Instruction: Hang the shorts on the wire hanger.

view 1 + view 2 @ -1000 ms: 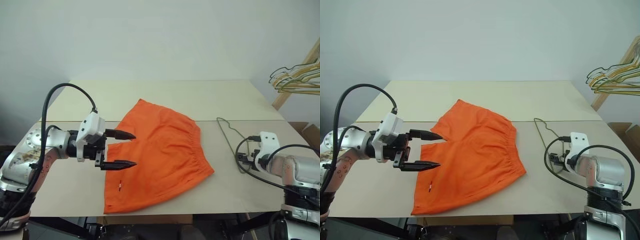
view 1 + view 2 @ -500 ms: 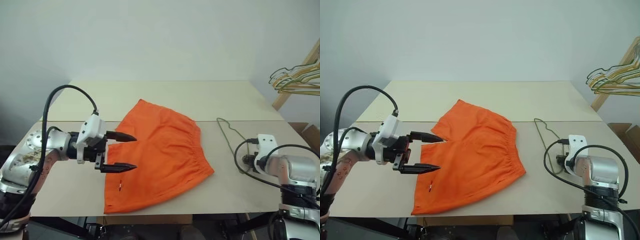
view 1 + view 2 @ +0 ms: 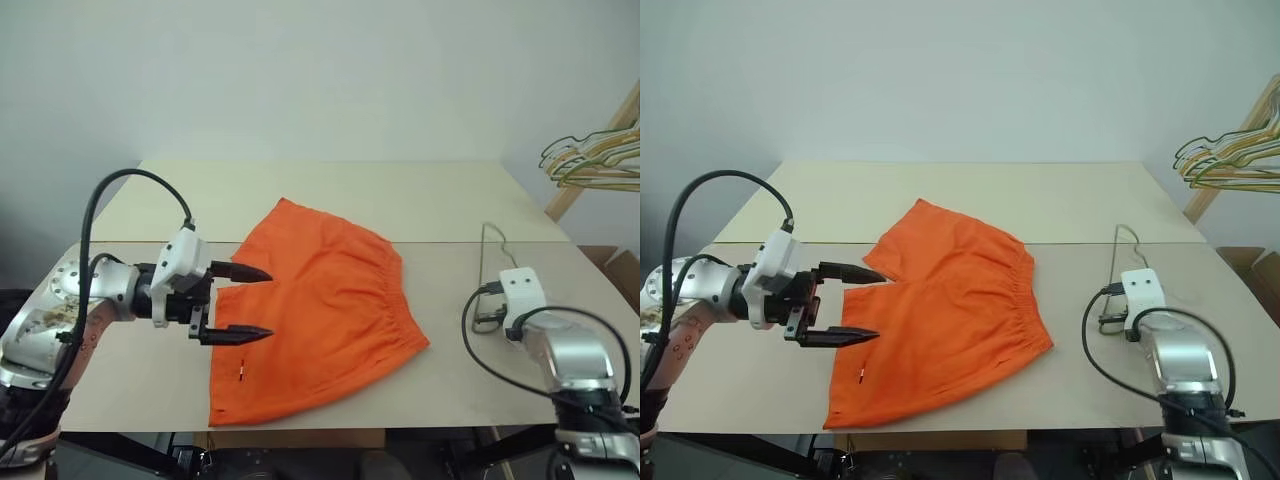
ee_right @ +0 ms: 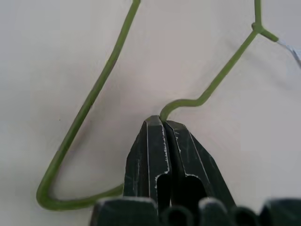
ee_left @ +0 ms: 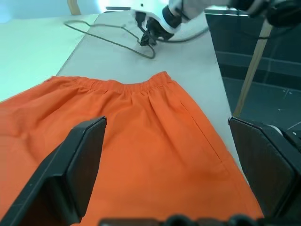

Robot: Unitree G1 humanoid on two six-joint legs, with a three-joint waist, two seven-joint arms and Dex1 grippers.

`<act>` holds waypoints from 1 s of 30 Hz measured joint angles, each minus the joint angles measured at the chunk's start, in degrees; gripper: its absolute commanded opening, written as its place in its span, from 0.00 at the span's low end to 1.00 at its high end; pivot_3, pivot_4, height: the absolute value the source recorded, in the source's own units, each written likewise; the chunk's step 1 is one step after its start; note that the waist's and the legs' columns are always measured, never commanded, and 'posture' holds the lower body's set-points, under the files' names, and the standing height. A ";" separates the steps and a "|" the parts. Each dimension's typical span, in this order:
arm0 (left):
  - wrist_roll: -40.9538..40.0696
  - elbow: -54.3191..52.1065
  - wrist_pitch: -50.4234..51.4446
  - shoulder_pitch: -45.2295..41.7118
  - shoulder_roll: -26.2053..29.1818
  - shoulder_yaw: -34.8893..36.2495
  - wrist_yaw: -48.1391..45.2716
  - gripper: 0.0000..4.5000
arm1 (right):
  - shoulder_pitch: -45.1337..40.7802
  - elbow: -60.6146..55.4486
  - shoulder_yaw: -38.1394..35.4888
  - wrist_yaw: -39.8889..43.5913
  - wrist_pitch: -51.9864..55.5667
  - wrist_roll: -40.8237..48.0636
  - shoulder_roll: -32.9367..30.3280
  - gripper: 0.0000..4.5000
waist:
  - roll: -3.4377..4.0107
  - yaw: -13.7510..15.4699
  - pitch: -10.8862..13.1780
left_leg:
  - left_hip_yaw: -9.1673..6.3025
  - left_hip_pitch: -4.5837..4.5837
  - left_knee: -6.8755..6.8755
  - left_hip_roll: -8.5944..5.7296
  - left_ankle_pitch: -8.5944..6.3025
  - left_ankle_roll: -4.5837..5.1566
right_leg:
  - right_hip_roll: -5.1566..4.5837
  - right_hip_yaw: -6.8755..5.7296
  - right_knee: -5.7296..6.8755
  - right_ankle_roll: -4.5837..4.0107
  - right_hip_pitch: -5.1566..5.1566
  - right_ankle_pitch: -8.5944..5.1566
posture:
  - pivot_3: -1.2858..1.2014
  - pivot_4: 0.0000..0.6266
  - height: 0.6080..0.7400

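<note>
Left eye view, left gripper point(image 3: 243, 301): jaws spread wide, empty, hovering at the leg end of the bright orange thin-fabric shorts point(image 3: 330, 300).
Shorts: flat mid-counter; likely light, limp, slippery; the gathered waistband looks the firmest hold.
Thin olive wire hanger point(image 4: 89, 108): right of the shorts, springy, light; right gripper point(image 4: 162, 123) clamped on its wire.
Pale counter point(image 3: 440, 200): bare room behind; near edge close to the hem.

Bare table point(image 3: 330, 195) lies open beyond my left pincer point(image 3: 245, 300) and between the shorts point(image 3: 320, 310) under its spread tips and my right pincer point(image 4: 164, 123), clamped on the wire hanger point(image 4: 89, 108), with a bunch of hangers point(image 3: 592, 160) well off to its right.
</note>
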 measured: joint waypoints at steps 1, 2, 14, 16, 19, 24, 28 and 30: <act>0.37 1.02 -0.05 -1.41 -0.31 -0.24 0.33 1.00 | 0.62 -0.87 2.06 0.35 -8.18 -2.68 -2.20 0.01 | 0.13 -0.11 0.08 | 0.00 0.00 -0.02 -0.02 0.00 -0.01 | 0.00 0.01 0.02 0.03 -0.02 -0.01 | 0.45 0.00 1.00; 0.76 2.31 0.08 -3.39 -1.12 -0.62 0.90 1.00 | 1.62 -1.46 3.94 0.86 -16.84 -5.81 -5.61 0.01 | 0.20 -0.15 0.13 | 0.01 0.00 -0.02 -0.05 0.01 -0.01 | 0.01 0.02 0.02 0.05 -0.04 -0.03 | 0.45 0.00 1.00; 0.69 8.16 15.26 -14.50 -1.32 -5.05 3.56 1.00 | 0.13 1.76 15.04 -1.59 -76.56 -36.56 -23.16 0.01 | -0.02 -2.00 0.19 | 0.07 0.03 0.03 0.08 0.27 -0.46 | 0.07 0.17 0.03 0.11 -0.04 -0.06 | 0.44 0.00 1.00; 1.25 8.06 15.94 -14.83 -1.22 -6.26 3.34 1.00 | -1.51 2.17 14.77 -2.60 -78.67 -37.72 -22.15 0.01 | -0.03 -2.23 0.19 | 0.07 0.08 0.02 0.11 0.30 -0.51 | 0.09 0.18 0.05 0.11 -0.02 -0.05 | 0.44 0.00 1.00; 3.27 7.77 16.40 -14.84 -0.74 -9.55 2.97 1.00 | -3.65 2.38 14.75 -2.81 -80.91 -38.70 -20.39 0.01 | -0.03 -2.44 0.19 | 0.08 0.10 0.02 0.10 0.31 -0.52 | 0.09 0.20 0.06 0.10 0.00 -0.05 | 0.44 0.00 1.00; 8.03 7.59 16.48 -14.83 0.10 -15.05 2.87 0.96 | -5.80 3.19 14.49 -2.74 -82.76 -39.23 -19.08 0.00 | -0.06 -2.37 0.20 | 0.07 0.09 0.02 0.09 0.29 -0.50 | 0.08 0.21 0.05 0.10 0.00 -0.05 | 0.44 0.00 1.00; 10.90 7.64 15.18 -14.78 0.09 -17.02 3.13 0.72 | -6.53 3.19 14.26 -2.52 -82.99 -39.23 -18.31 0.00 | -0.07 -2.40 0.21 | 0.08 0.09 0.02 0.10 0.29 -0.50 | 0.08 0.22 0.05 0.10 0.00 -0.05 | 0.44 0.00 1.00; 10.87 7.64 15.16 -14.78 0.03 -16.99 2.80 0.59 | -6.63 3.19 14.19 -2.45 -83.02 -39.25 -18.13 0.00 | -0.07 -2.40 0.21 | 0.08 0.09 0.02 0.10 0.29 -0.49 | 0.08 0.22 0.05 0.10 0.00 -0.05 | 0.44 0.00 1.00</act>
